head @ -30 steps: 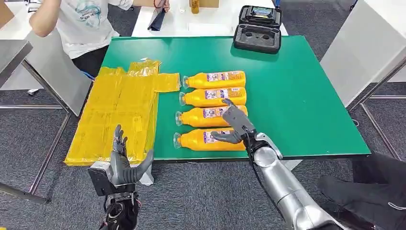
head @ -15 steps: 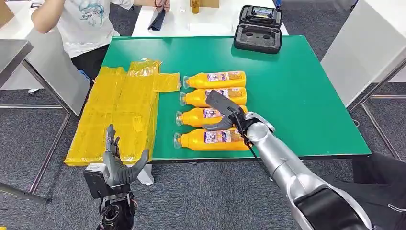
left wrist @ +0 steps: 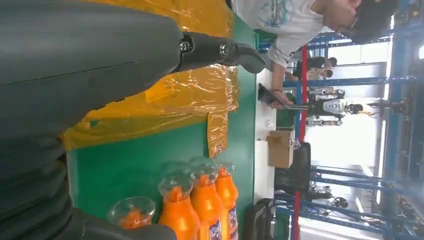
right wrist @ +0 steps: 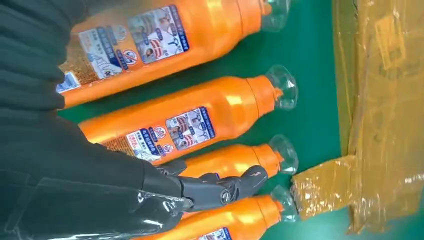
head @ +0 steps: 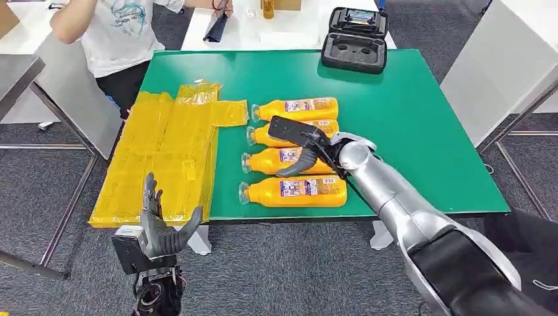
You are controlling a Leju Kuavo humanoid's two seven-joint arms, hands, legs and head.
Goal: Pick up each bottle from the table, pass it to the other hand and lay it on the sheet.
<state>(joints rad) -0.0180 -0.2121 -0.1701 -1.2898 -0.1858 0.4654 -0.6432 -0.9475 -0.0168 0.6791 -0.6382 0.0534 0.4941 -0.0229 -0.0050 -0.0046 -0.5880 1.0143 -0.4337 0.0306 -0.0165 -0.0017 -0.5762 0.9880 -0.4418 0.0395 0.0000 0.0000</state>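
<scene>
Several orange bottles lie side by side on the green table (head: pixel 408 118), clear caps toward the yellow sheet (head: pixel 164 151). The farthest bottle (head: pixel 296 107) and the nearest bottle (head: pixel 296 190) are uncovered. My right hand (head: pixel 299 141) hovers open over the second bottle (head: pixel 260 135) and the third bottle (head: pixel 270 160), fingers spread, holding nothing. In the right wrist view that hand (right wrist: pixel 75 165) reaches across a bottle (right wrist: pixel 190 122). My left hand (head: pixel 154 227) is open, fingers up, below the table's near edge in front of the sheet; the left wrist view shows this hand (left wrist: pixel 75 65) before the sheet (left wrist: pixel 165 100).
A black open case (head: pixel 355 39) sits at the table's far edge. A person (head: pixel 112 33) sits at the far left corner. A white table (head: pixel 500 66) stands to the right, a grey one (head: pixel 20 72) to the left.
My right hand has moved away from the nearest bottle, forward and left, and now spreads over the second and third bottles. My left hand has risen slightly.
</scene>
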